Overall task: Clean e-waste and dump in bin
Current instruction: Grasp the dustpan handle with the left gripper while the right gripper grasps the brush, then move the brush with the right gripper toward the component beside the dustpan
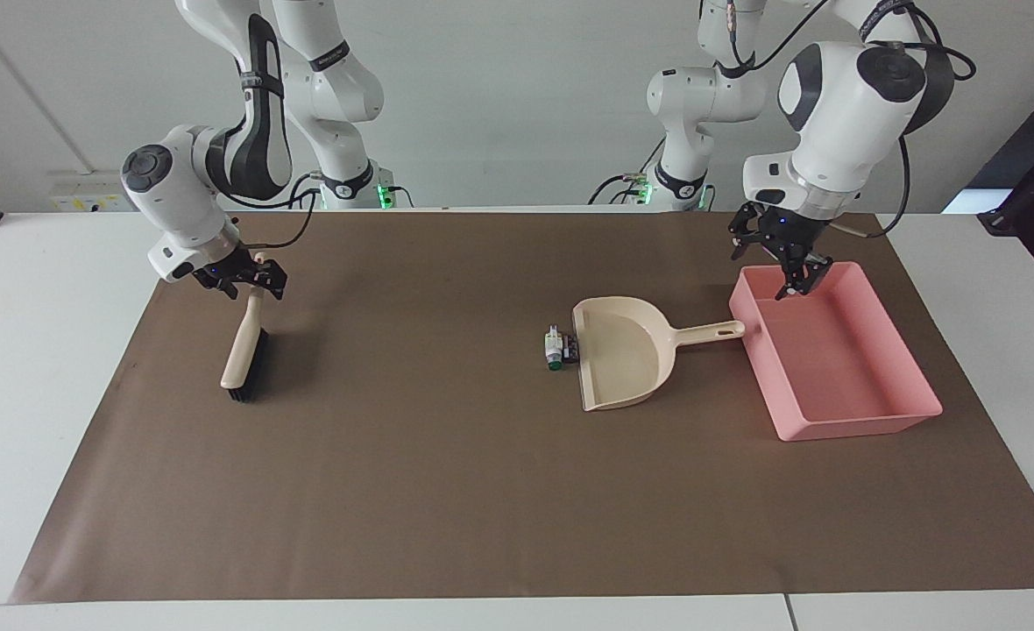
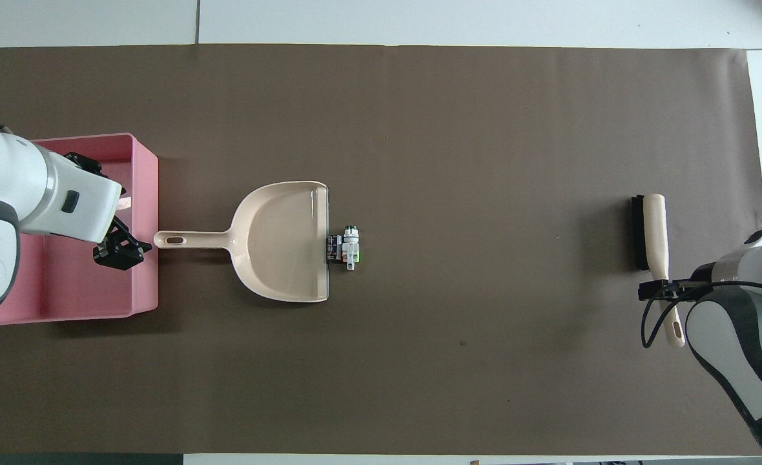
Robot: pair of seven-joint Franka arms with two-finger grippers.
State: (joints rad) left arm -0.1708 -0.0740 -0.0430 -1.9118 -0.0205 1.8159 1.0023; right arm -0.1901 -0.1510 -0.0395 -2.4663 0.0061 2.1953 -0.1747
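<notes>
Beige dustpan (image 1: 626,359) lip touching e-waste (image 1: 559,348), toward right arm's end; pink bin (image 1: 859,425) at handle.
Left gripper (image 1: 793,279) wide over bin; right gripper (image 1: 252,282) at brush (image 1: 244,350) handle, hold untellable: risks slipping, or scattering bits past dustpan.

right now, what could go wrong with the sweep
The e-waste sits right at the dustpan lip, but nothing holds the pan, so a brush push may slide it. The left hand hangs over the bin wall beside the pan handle and could bump either.
</notes>
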